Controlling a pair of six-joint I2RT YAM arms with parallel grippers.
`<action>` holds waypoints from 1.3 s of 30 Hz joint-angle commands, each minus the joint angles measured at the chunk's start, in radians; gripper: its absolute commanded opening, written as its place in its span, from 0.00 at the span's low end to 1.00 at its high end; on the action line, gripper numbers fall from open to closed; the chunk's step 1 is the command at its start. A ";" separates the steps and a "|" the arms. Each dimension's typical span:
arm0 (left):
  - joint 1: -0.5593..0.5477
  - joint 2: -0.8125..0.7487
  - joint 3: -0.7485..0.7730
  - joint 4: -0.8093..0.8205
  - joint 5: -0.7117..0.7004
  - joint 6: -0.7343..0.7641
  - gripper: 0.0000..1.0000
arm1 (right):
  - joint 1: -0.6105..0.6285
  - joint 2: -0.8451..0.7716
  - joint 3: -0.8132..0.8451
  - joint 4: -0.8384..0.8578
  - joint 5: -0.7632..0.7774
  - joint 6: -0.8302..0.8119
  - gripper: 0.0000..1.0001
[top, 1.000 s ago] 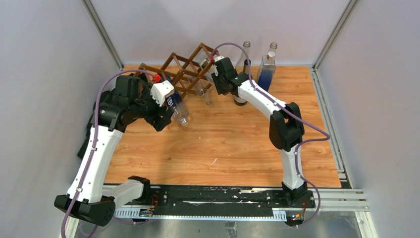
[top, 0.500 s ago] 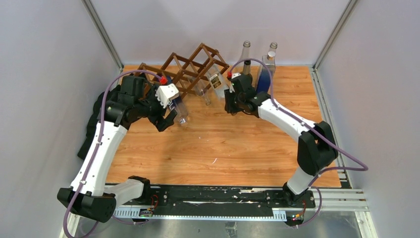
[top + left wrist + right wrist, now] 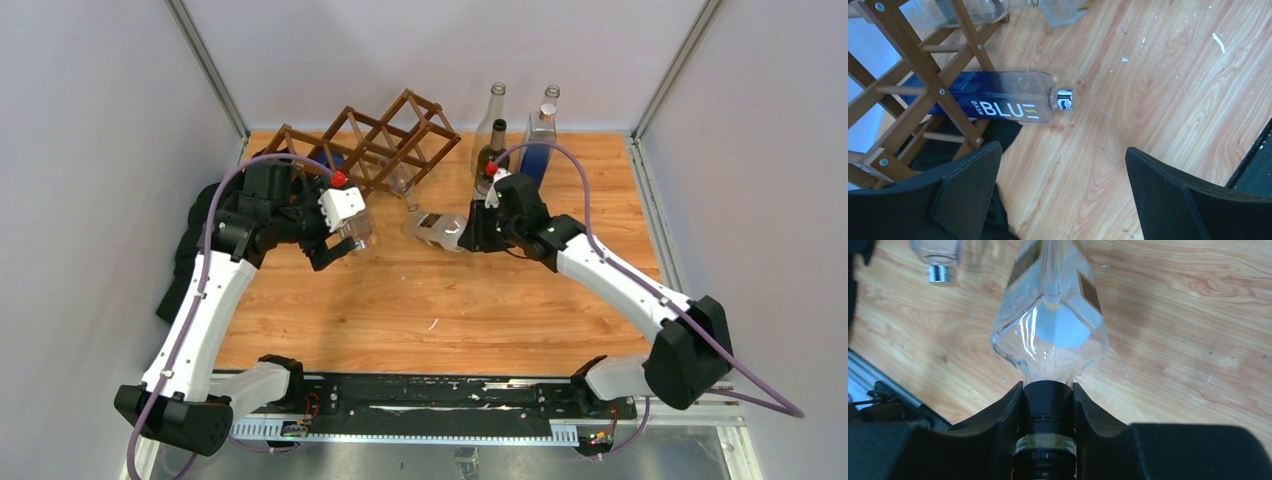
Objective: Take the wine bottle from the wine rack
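The fingers of the right gripper (image 3: 1048, 392) pinch the dark neck of a clear, square-shouldered wine bottle (image 3: 1050, 335). The bottle is outside the wine rack (image 3: 385, 135), over the wooden table (image 3: 450, 300). The left gripper (image 3: 1063, 155) has its fingers spread wide above a DASH BLUE bottle (image 3: 998, 102) lying through the rack's lower bars.

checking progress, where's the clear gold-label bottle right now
Top view: the clear bottle is mid-table, in front of the wine rack and outside it, its neck clamped in the right gripper.

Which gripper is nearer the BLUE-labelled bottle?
Left. The left gripper hovers open well above the BLUE-labelled bottle; the right gripper is away to its right, shut on a clear bottle.
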 commanded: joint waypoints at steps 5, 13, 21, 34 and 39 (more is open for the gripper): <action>-0.014 -0.021 -0.036 0.020 0.049 0.114 1.00 | 0.021 -0.198 0.001 0.009 -0.061 0.024 0.00; -0.079 -0.033 -0.051 0.020 0.075 0.130 1.00 | 0.025 -0.290 0.021 -0.081 -0.118 0.009 0.00; -0.184 -0.021 -0.110 0.041 0.130 0.002 1.00 | 0.107 -0.253 0.108 -0.015 -0.296 0.038 0.00; -0.210 -0.027 -0.187 0.042 0.201 -0.011 1.00 | 0.251 -0.216 0.169 0.096 -0.416 0.041 0.00; -0.214 -0.058 -0.238 0.040 0.265 -0.013 1.00 | 0.285 -0.199 0.192 0.114 -0.421 0.039 0.00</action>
